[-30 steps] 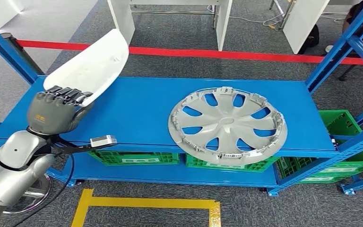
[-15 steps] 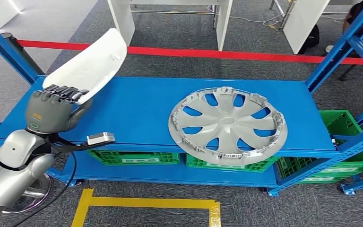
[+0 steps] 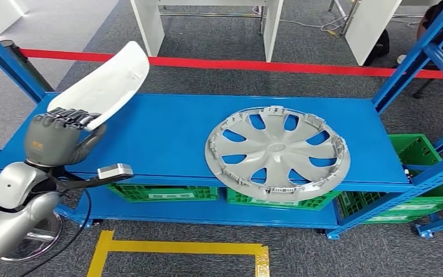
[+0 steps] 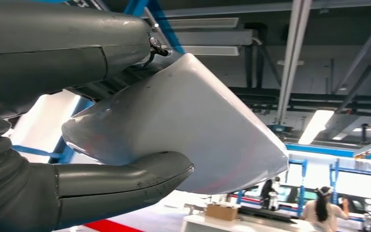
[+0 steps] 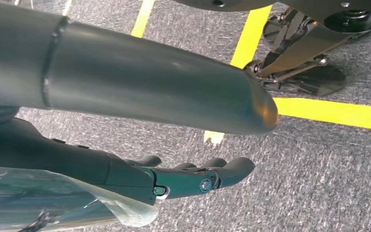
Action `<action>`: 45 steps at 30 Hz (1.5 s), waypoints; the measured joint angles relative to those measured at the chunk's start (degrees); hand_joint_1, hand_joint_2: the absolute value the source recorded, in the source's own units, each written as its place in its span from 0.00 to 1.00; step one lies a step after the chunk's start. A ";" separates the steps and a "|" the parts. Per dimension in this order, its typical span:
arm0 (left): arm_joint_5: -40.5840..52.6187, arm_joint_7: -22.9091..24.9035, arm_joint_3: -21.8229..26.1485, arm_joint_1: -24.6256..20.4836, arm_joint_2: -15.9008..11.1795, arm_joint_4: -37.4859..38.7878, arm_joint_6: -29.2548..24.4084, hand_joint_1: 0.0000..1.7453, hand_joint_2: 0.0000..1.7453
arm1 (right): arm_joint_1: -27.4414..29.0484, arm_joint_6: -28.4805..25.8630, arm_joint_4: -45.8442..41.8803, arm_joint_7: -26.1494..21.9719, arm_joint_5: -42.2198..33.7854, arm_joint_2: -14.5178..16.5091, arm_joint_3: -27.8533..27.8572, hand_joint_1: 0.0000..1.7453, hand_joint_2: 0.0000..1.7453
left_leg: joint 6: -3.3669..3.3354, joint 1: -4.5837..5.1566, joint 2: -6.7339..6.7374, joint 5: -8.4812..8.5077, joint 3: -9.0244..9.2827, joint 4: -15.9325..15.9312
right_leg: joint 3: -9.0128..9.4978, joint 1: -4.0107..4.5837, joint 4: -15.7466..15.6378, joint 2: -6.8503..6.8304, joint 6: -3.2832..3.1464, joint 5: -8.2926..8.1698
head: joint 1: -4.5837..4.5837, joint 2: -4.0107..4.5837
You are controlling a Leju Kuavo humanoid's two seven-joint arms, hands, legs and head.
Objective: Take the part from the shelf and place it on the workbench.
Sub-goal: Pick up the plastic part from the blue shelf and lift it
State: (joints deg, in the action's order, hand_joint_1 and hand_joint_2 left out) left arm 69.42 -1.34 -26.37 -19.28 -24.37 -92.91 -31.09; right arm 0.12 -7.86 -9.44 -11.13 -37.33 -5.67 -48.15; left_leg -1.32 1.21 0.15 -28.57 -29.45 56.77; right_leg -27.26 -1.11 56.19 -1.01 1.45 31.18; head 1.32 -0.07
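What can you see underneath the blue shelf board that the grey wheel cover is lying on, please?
Green crates sit on the lower level, below the blue shelf board carrying the wheel cover. Their front edges show; their contents are hidden by the board.

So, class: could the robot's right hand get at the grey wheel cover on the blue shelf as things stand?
Probably yes: the right hand hangs empty, nothing lies on the wheel cover, and the left hand holds the white part well aside.

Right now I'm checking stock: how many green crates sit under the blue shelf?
4 show: one lower left, one under the hubcap, two at the right. The shelf may hide more.
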 joint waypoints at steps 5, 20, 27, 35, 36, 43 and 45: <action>-1.34 0.04 3.70 4.22 -3.14 -1.88 -0.27 1.00 1.00 | 0.03 -1.60 -0.11 0.21 0.31 0.05 -0.03 0.00 0.00 | 0.00 0.01 0.02 -0.01 -0.01 0.03 | -0.02 -0.03 -0.04 -0.03 0.00 0.00 | 0.00 0.00; -4.60 -1.42 15.45 17.99 -10.39 -7.05 0.67 1.00 1.00 | -0.04 -4.02 0.39 -0.19 -1.24 -0.93 0.64 0.00 0.00 | -1.58 -0.14 0.15 0.65 -0.05 -0.35 | -3.61 -0.17 7.07 0.55 0.85 4.57 | -0.16 0.00; -4.64 -1.43 18.52 22.77 -10.58 -8.69 -0.09 1.00 1.00 | -0.05 -3.99 0.51 -0.07 -1.09 -0.97 0.91 0.00 0.00 | -1.32 0.08 -0.12 0.39 -0.44 0.35 | -5.38 0.31 7.90 1.00 -0.40 -0.55 | -0.19 0.00; -4.24 -1.55 21.19 25.25 -11.63 -9.98 -1.05 1.00 1.00 | -0.35 -4.04 0.54 -0.04 -0.88 -1.08 0.91 0.00 0.00 | 1.72 -0.54 -0.35 -3.86 -3.71 6.39 | -3.77 0.11 1.08 0.89 -1.99 -2.70 | 0.37 0.00; -4.04 -1.61 21.56 25.44 -11.70 -10.05 -1.28 1.00 1.00 | -0.34 -4.05 0.54 -0.04 -0.79 -1.07 0.91 0.00 0.00 | 2.19 -0.82 -0.32 -6.08 -4.85 9.90 | -4.09 0.11 1.10 0.82 -2.14 -2.93 | 0.49 0.00; -3.38 -1.95 23.60 26.72 -12.04 -10.81 -1.81 1.00 1.00 | -0.51 -4.05 0.52 -0.04 -0.46 -1.09 0.91 0.00 0.00 | 4.21 -2.74 -0.42 -2.82 1.49 3.40 | -6.81 -0.30 2.73 0.62 -0.91 -4.30 | 0.62 0.00; -3.22 -2.00 23.92 26.86 -12.14 -11.05 -1.95 1.00 1.00 | -0.63 -4.04 0.52 -0.08 -0.46 -1.14 0.91 0.00 0.00 | 3.58 -2.45 -0.63 -2.59 2.10 1.15 | -7.32 -0.17 2.76 0.74 -0.05 -5.07 | 0.71 0.00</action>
State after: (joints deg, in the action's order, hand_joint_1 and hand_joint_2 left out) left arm 66.20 -3.34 -2.45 7.58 -36.51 -103.96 -33.04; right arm -0.51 -11.90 -8.91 -11.20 -37.79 -6.81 -47.23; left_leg 2.26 -1.25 -0.48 -31.15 -27.36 57.92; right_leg -34.59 -1.27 58.95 -0.27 1.40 26.11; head 2.02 -0.07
